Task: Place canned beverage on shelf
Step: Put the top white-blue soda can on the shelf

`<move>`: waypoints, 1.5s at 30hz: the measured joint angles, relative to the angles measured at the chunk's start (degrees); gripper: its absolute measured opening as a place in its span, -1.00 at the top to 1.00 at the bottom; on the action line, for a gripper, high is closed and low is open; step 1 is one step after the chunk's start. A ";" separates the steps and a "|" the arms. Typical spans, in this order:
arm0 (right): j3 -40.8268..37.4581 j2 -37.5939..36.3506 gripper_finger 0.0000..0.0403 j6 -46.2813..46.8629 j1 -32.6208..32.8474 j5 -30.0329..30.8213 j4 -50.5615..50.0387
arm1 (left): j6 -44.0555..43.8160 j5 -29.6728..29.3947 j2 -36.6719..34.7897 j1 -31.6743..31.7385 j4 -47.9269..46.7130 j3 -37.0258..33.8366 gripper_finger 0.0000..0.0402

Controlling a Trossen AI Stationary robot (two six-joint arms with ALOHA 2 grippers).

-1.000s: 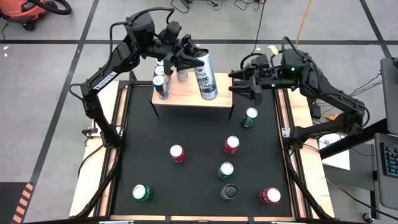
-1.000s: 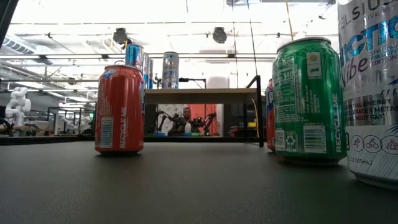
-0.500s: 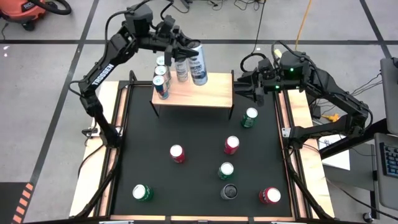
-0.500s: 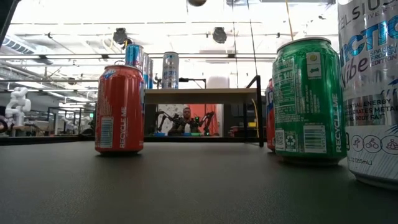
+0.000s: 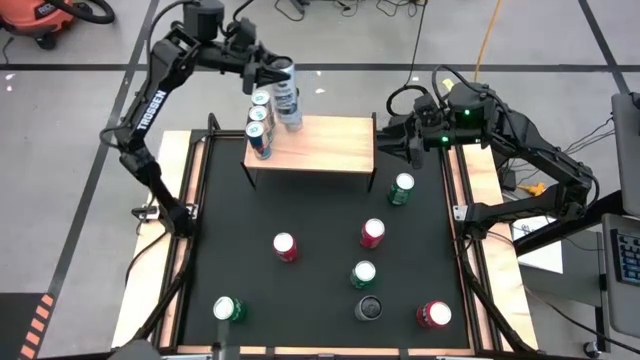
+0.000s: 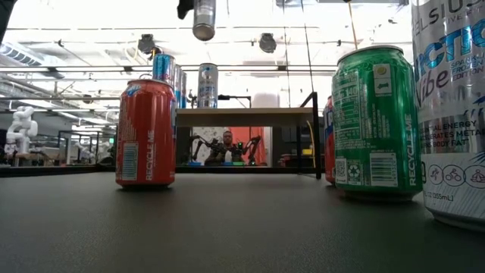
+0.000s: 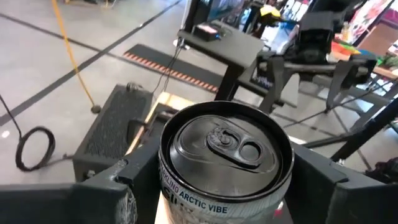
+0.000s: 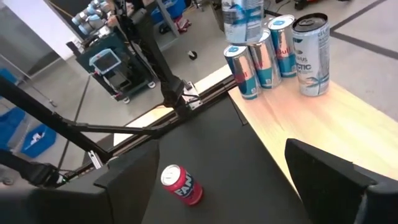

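A tall silver can (image 5: 287, 98) hangs in the air over the far left part of the light-wood shelf (image 5: 325, 148), with my left gripper (image 5: 274, 80) shut on it. In the low view its bottom (image 6: 203, 21) hangs well above a silver can (image 6: 207, 85) standing on the shelf. Three slim blue cans (image 8: 266, 57) stand in a row at the shelf's left end. My right gripper (image 5: 401, 140) hovers open beside the shelf's right end, with nothing between its fingers (image 8: 134, 171). My left gripper pinches the silver can's upper wall (image 7: 186, 196) between its two fingers (image 7: 127, 183), one on each side just below the lid (image 7: 227, 143). The fingers come nearly level from the table's far left. The can hangs roughly upright, clear of the shelf.
Loose cans stand on the black tabletop: green (image 5: 402, 188), red (image 5: 372, 232), red (image 5: 285, 246), green (image 5: 363, 273), black (image 5: 368, 307), red (image 5: 434, 314), green (image 5: 229, 309). The shelf's middle and right part (image 5: 345, 140) are bare wood.
My left gripper has swung toward the table's far left with the silver can, from over the shelf's middle to above its far left part. The can has come from a slant to nearly upright and stays clear of the shelf.
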 joint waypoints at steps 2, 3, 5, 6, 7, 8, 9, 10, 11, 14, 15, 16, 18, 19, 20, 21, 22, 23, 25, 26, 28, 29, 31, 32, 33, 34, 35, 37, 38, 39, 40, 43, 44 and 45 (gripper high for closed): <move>0.00 0.02 -0.62 0.90 0.00 0.00 0.02 | 0.64 0.55 -0.59 0.47 -1.69 0.00 -0.26; 0.00 0.14 -0.62 1.36 0.01 0.01 0.02 | 1.03 0.78 -0.92 0.55 -2.30 0.00 -0.26; 0.00 0.40 -0.62 1.98 0.02 0.01 0.01 | 1.49 1.01 -1.58 0.36 -4.24 0.00 -0.27; 0.00 0.58 -0.62 2.06 0.02 0.05 0.00 | 1.77 1.06 -1.80 -0.06 -5.65 0.00 -0.27; -0.02 0.73 -0.62 2.06 0.05 0.33 0.02 | 2.64 1.14 -1.94 -0.69 -7.34 0.00 -0.27; -0.02 0.87 -0.62 2.08 0.19 0.88 0.00 | 3.79 1.16 -1.97 -1.40 -9.22 0.00 -0.27; -0.02 0.98 -0.62 2.23 0.48 1.33 0.02 | 4.85 1.20 -1.97 -2.07 -11.29 0.00 -0.27; -0.02 1.09 -0.62 2.41 0.71 1.44 0.06 | 5.76 1.21 -1.93 -2.70 -13.01 0.00 -0.27; -0.02 1.17 -0.62 2.71 0.92 1.49 0.15 | 6.38 1.22 -1.91 -3.29 -13.97 0.00 -0.27; -0.02 1.47 -0.62 3.74 1.67 1.53 0.66 | 8.31 1.04 -1.93 -4.84 -13.55 0.00 -0.27; -0.02 1.49 -0.62 4.20 2.00 1.53 0.66 | 8.87 0.41 -1.94 -5.24 -13.10 0.00 -0.27; -0.02 1.49 -0.62 4.59 2.28 1.58 0.67 | 9.44 -0.52 -1.92 -5.54 -12.54 0.00 -0.27; -0.02 1.49 -0.62 5.21 3.15 2.83 0.70 | 11.18 -2.29 -1.67 -5.64 -11.30 0.00 -0.27; -0.02 1.49 -0.62 5.47 3.64 3.41 0.71 | 12.01 -3.18 -1.51 -5.35 -10.48 0.00 -0.27; -0.02 1.49 -0.62 5.83 4.20 4.11 0.73 | 12.08 -3.91 -1.33 -4.71 -8.94 0.00 -0.27; -0.02 1.49 -0.62 6.08 4.57 4.37 0.74 | 11.60 -4.15 -1.24 -3.79 -6.78 0.00 -0.27; -0.02 1.49 -0.62 6.31 4.89 4.38 0.78 | 10.67 -4.15 -1.16 -2.80 -4.43 -0.01 -0.27; -0.02 1.49 -0.62 6.53 5.18 4.39 0.86 | 9.80 -3.97 -1.16 -1.96 -2.48 0.00 -0.27; -0.02 1.49 -0.62 6.73 5.78 4.39 0.87 | 7.48 -3.50 -1.45 -0.47 0.15 0.00 -0.27; -0.02 1.49 -0.62 7.01 6.06 4.39 0.87 | 7.17 -3.12 -1.73 0.10 0.81 0.00 -0.27; -0.02 1.49 -0.62 7.81 6.51 4.83 0.87 | 7.22 -2.48 -2.30 0.50 1.24 -0.01 -0.27; -0.02 1.49 -0.62 8.11 6.79 5.53 0.87 | 7.35 -2.28 -2.59 0.53 1.20 -0.01 -0.27; -0.02 1.49 -0.62 8.64 7.34 6.00 0.90 | 7.62 -2.09 -2.90 0.59 1.13 -0.02 -0.27; -0.02 1.49 -0.62 8.96 7.57 6.04 0.90 | 7.67 -2.00 -3.00 0.67 1.15 0.00 -0.27; -0.02 1.49 -0.62 9.20 7.75 6.10 0.90 | 7.85 -1.99 -3.20 0.86 1.11 -0.02 -0.27; -0.02 1.49 -0.62 9.50 7.97 6.12 0.90 | 8.34 -1.99 -3.42 1.07 1.05 -0.06 -0.27; -0.02 1.49 -0.62 9.59 8.25 6.47 0.90 | 8.92 -2.01 -3.72 1.18 1.05 -0.09 -0.27; -0.02 1.53 -0.62 10.03 9.04 8.00 0.90 | 9.15 -1.98 -4.15 1.49 2.24 -0.09 -0.27; -0.02 1.57 -0.62 10.28 9.43 8.82 0.92 | 9.08 -1.93 -4.24 1.73 3.38 -0.09 -0.27; -0.02 1.62 -0.62 10.55 9.69 9.28 0.92 | 8.81 -1.82 -4.27 1.98 4.56 -0.07 -0.27; -0.02 1.64 -0.62 10.82 10.01 10.02 0.91 | 8.63 -1.74 -4.26 2.21 5.39 -0.08 -0.27; -0.05 1.64 -0.62 11.88 11.02 11.42 0.92 | 6.86 -1.72 -4.20 2.51 8.32 -0.09 -0.27; -0.05 1.64 -0.62 12.29 11.37 12.04 0.93 | 6.26 -1.61 -4.22 2.51 9.21 -0.09 -0.27; -0.05 1.64 -0.62 12.63 11.79 12.96 0.95 | 6.07 -0.95 -4.26 2.53 9.33 -0.07 -0.27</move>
